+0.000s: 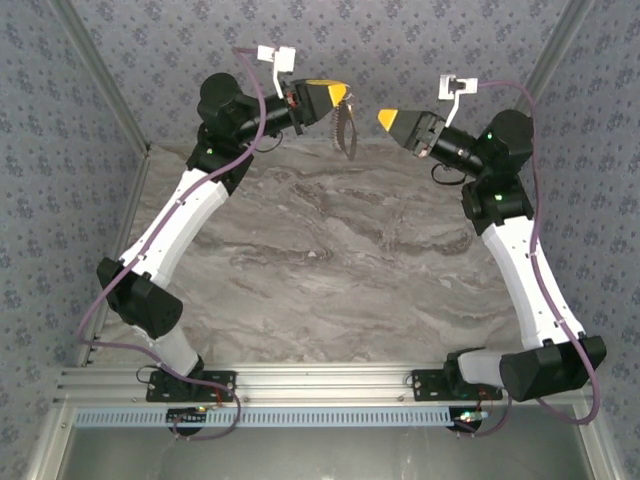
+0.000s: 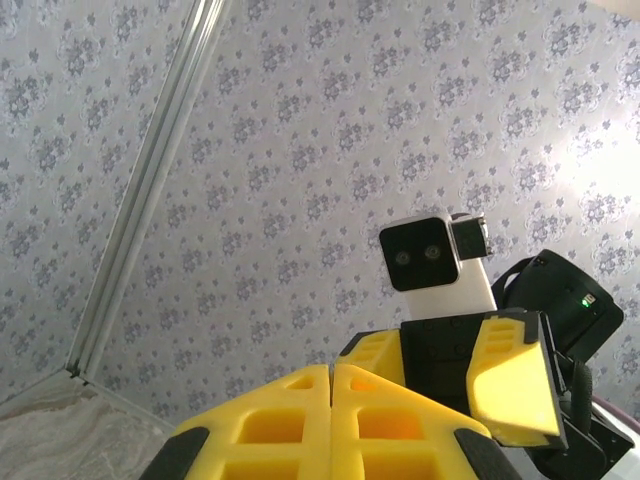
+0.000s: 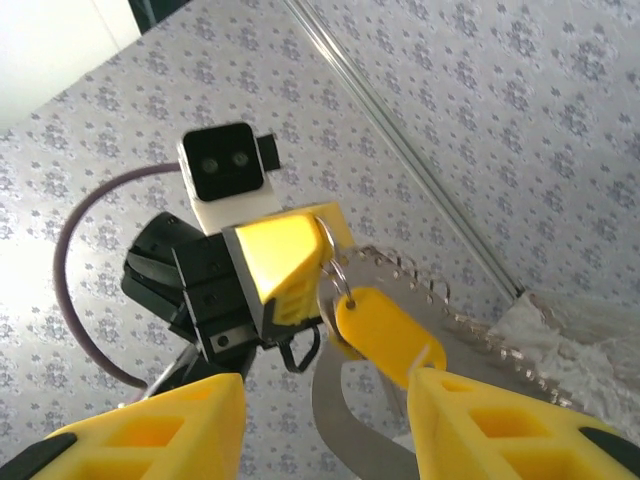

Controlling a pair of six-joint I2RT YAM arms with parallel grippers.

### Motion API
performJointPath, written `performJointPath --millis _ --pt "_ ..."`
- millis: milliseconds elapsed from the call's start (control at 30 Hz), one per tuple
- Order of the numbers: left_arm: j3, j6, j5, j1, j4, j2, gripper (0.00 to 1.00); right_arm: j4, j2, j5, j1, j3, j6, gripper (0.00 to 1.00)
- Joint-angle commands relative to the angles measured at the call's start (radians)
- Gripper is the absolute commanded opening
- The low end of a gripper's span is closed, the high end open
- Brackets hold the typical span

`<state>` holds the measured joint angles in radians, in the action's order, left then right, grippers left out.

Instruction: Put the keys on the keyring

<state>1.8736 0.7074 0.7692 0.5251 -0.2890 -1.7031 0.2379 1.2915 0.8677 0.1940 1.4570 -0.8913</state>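
Note:
My left gripper [image 1: 340, 95] is held high over the table's back edge with its yellow fingers shut; in the left wrist view the pads [image 2: 300, 400] press flat together. From its tip hangs the keyring [image 1: 345, 130], a grey loop with a beaded edge [image 3: 345, 430]. The keys, one small yellow oblong piece [image 3: 385, 335], dangle from a thin wire ring at that same tip [image 3: 322, 235]. My right gripper [image 1: 385, 120] faces it from the right, open [image 3: 325, 385]. The yellow piece's lower end hangs clear of the right fingertips, with a gap between them.
The grey marble table [image 1: 320, 260] lies well below both grippers. Patterned walls enclose it, with metal corner posts [image 1: 100, 80] on each side. An aluminium rail [image 1: 320, 385] carries the arm bases at the near edge. The right arm's wrist camera [image 2: 425, 255] faces the left one.

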Motion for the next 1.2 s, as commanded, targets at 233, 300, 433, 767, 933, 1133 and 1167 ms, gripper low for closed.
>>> performJointPath --millis 233,300,433,767,933,1133,1167 --pt "0.002 0.082 -0.001 -0.003 -0.133 0.019 0.00 0.159 0.129 -0.061 0.022 0.120 -0.074 0.42" --pt "0.004 0.083 0.000 -0.001 -0.133 0.016 0.00 0.167 0.147 -0.063 0.039 0.132 -0.074 0.40" --pt "0.004 0.085 -0.002 0.000 -0.134 0.013 0.00 0.173 0.187 -0.062 0.088 0.164 -0.073 0.34" --pt "-0.001 0.086 -0.007 0.003 -0.133 0.008 0.00 0.173 0.196 -0.064 0.127 0.181 -0.064 0.36" --pt "0.001 0.086 -0.004 0.004 -0.135 0.003 0.00 0.192 0.207 -0.069 0.130 0.190 -0.073 0.36" --pt "-0.001 0.068 -0.012 0.004 -0.108 0.008 0.00 0.185 0.168 -0.082 0.130 0.145 -0.068 0.41" --pt "-0.003 0.064 -0.013 0.004 -0.103 0.011 0.00 0.184 0.156 -0.088 0.129 0.131 -0.066 0.41"
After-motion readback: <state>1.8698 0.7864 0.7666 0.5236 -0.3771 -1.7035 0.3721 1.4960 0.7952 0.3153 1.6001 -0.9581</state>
